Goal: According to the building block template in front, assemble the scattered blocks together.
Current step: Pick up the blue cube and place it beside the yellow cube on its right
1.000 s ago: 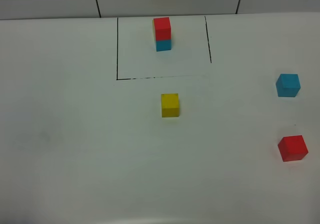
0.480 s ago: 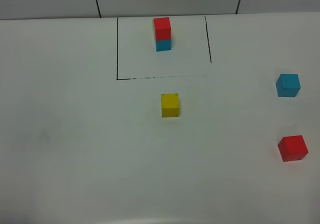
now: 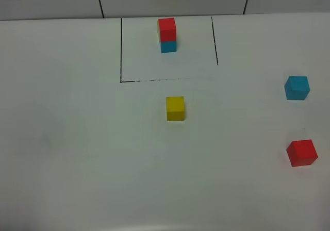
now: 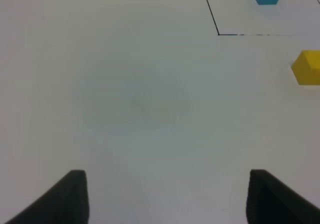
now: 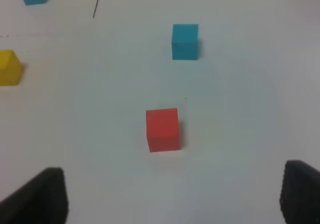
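Three loose cubes lie well apart on the white table (image 3: 72, 138). The yellow cube (image 3: 175, 108) sits near the middle, just on the near side of a black outline (image 3: 121, 50) drawn on the table. Inside that outline, close to its far edge, stands the template (image 3: 167, 35): a red cube on top of a blue one, with a thin yellow sliver showing at its left edge. The blue cube (image 3: 297, 87) lies far off to the right, and the red cube (image 3: 301, 152) lies on the same side, nearer the camera. None of the three touches another. The left gripper (image 4: 167, 196) has its fingers apart over bare table. The right gripper (image 5: 175, 194) has its fingers spread wide with only table between them; the red cube lies ahead of it and the blue cube farther on
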Available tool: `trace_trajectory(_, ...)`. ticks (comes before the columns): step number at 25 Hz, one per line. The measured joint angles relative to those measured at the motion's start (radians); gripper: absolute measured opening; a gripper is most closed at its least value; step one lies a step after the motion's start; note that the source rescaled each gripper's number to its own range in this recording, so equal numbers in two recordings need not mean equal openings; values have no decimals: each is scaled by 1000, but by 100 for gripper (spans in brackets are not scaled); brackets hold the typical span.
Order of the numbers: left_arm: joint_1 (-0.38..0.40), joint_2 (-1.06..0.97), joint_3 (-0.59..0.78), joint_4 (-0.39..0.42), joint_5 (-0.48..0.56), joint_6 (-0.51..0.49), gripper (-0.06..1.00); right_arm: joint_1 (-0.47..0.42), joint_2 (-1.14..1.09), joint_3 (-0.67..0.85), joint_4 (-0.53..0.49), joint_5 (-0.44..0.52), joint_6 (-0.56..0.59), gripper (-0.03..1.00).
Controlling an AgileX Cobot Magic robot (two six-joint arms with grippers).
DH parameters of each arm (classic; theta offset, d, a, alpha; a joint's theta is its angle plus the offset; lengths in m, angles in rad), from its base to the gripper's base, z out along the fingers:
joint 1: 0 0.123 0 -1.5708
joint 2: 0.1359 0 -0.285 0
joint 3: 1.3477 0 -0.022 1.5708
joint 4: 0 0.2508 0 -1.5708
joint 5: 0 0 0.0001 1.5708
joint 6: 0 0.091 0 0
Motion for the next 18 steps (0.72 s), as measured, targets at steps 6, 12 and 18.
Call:
trace_trajectory(6, 0, 0, 0, 0, 0, -1, 43, 0, 0, 0, -1, 0, 6, 73)
trace_trajectory(12, 0, 0, 0, 0, 0, -1, 43, 0, 28, 0, -1, 1, 54, 75)
trace_trajectory(18, 0, 0, 0, 0, 0, -1, 43, 0, 275, -13, -1, -8, 40, 95)
